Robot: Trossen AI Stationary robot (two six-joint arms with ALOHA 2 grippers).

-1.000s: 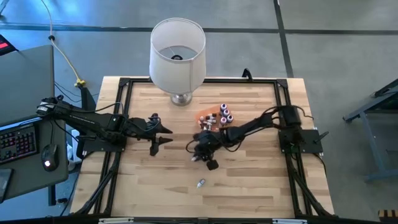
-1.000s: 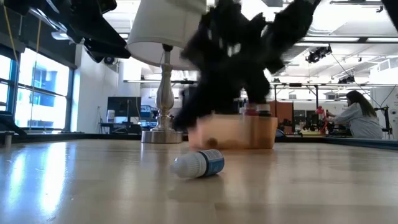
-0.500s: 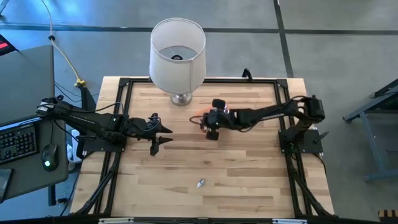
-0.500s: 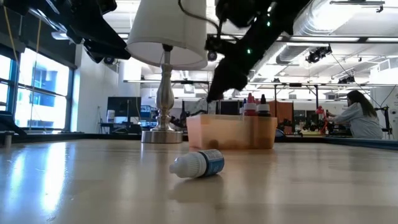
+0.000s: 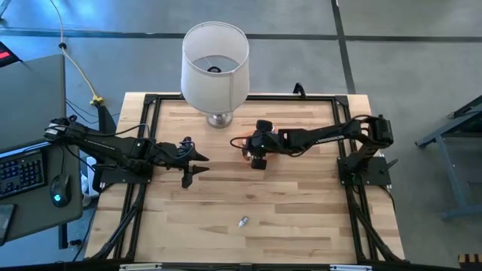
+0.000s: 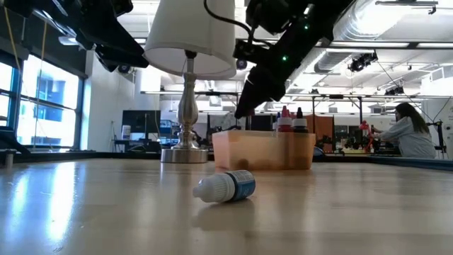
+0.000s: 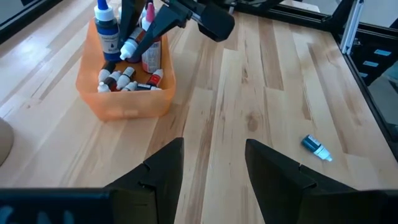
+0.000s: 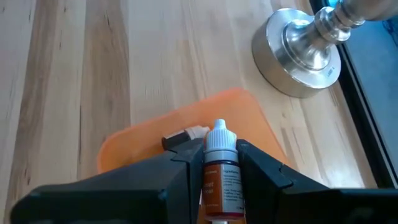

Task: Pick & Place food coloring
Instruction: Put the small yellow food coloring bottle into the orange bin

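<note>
Placement of the held food coloring bottle [image 8: 221,171] into the orange tray [image 7: 127,102] is the step in hand, judging by the layout. To do it well, lower the bottle into a free gap among the bottles already in the tray [image 7: 130,81], keep it upright with the cap uppermost, and part the fingers only when the base is supported (a release from height risks toppling the standing bottles [image 6: 291,120]). Avoid brushing the tray wall, since the tray looks light and may slide on the counter [image 5: 301,211].

Right gripper [image 8: 214,177]: closed on 1 bottle, a whitish cap above a reddish-brown label, clamped between both fingers. The right arm reaches from its base across the counter, and the gripper hangs directly above the tray, angled downward in the low view. The tray stands just in front of the lamp base [image 8: 298,53], near the foot of the white lampshade [image 5: 215,53].

Left gripper [image 7: 211,168]: fingers parted, holding nothing. The left arm waits well to the left of the tray, pointed toward it.

1 further bottle with a blue label [image 6: 226,187] lies on its side on the counter, well apart from the tray on the side away from the lamp, and is not yet collected.
</note>
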